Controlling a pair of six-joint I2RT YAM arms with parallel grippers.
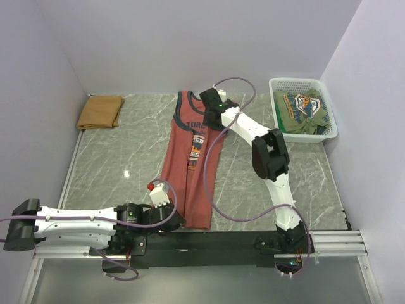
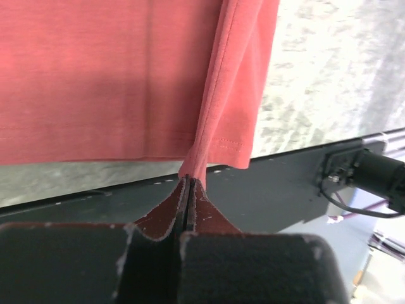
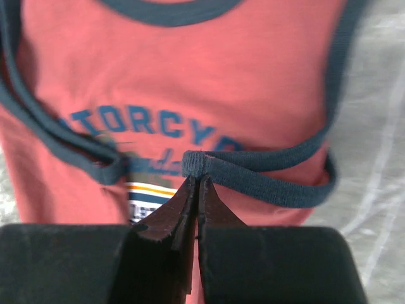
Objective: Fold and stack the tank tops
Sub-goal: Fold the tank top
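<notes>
The rust-red tank top (image 1: 190,161) with dark trim and blue chest lettering lies lengthwise in the middle of the table, one side folded over. My left gripper (image 1: 179,218) is shut on its hem corner (image 2: 190,166) at the near edge. My right gripper (image 1: 211,101) is shut on its dark strap trim (image 3: 202,163) at the far end; the lettering (image 3: 149,126) shows beyond the fingers. The tan-brown tank top (image 1: 100,111) lies folded at the far left corner.
A white mesh basket (image 1: 297,83) at the far right holds a green printed shirt (image 1: 304,111). The dark mounting rail (image 1: 240,240) runs along the near table edge. Walls close in the left, far and right sides.
</notes>
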